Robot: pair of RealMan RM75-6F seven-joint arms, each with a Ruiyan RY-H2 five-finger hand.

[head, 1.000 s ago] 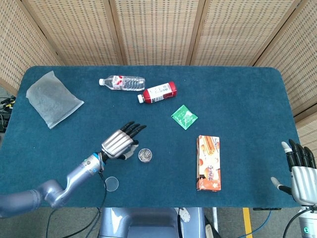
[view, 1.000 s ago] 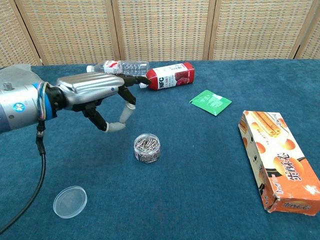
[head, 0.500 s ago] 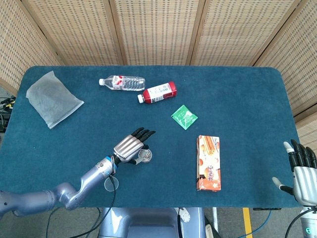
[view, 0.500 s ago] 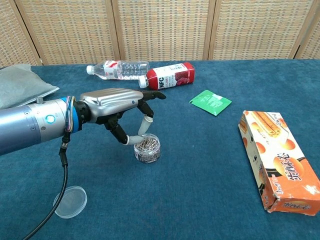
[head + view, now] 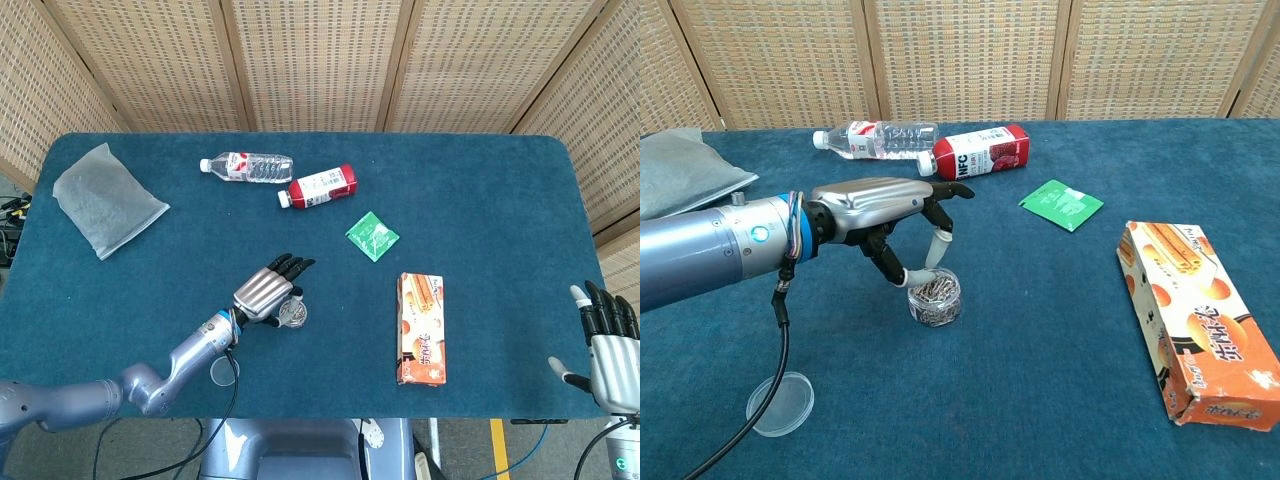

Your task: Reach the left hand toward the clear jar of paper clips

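woven rattan screens [image 5: 320, 60] | blue felt table [image 5: 480, 180] | even light

A table covered in blue cloth [image 5: 480, 190] carries everything. Near its far edge lie a water bottle [image 5: 246, 166] and a red bottle [image 5: 319, 187]. A grey bag [image 5: 106, 199] sits at the left edge. A green packet [image 5: 372, 236], biscuit box [image 5: 420, 328], jar of paper clips [image 5: 934, 296] and clear lid [image 5: 780, 403] lie closer to the near edge.
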